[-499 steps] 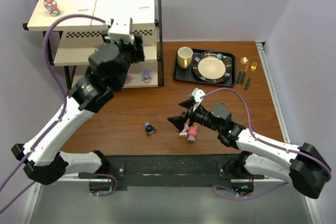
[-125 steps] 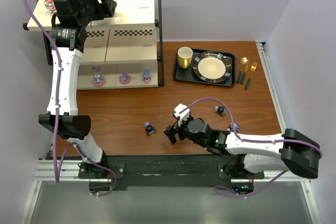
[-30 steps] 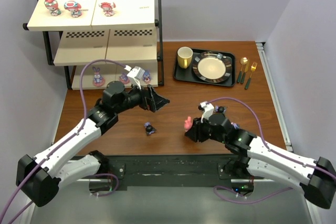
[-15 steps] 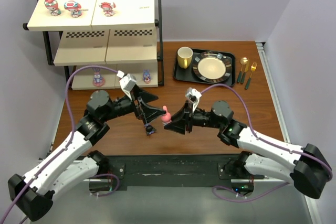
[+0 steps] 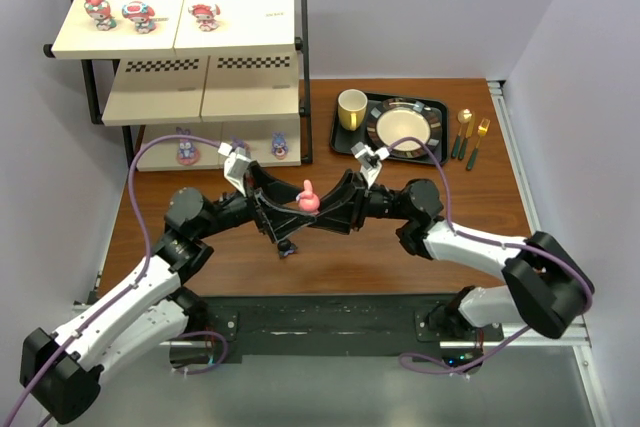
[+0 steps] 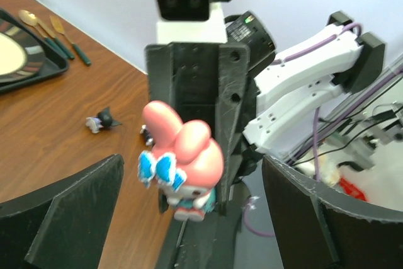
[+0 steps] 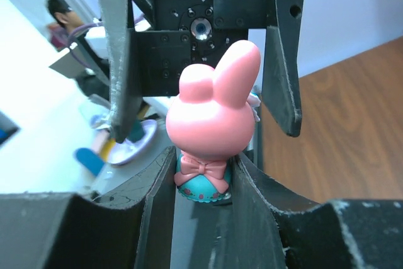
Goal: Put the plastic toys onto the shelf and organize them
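— Pink bunny figurine (image 5: 308,197), where is it?
— Up above the table (image 5: 480,207), in front of the shelf (image 5: 240,7). The right gripper (image 7: 203,188) has its jaws part closed, clamping the teal base.
— And the left gripper (image 5: 287,209)?
— Jaws spread wide, one on each side of the figurine, not touching it.

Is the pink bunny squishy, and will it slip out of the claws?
Probably hard: the right gripper pinches the pink bunny without denting it. Its glossy skin might slip. Likely top-heavy, with that big head over a small body.
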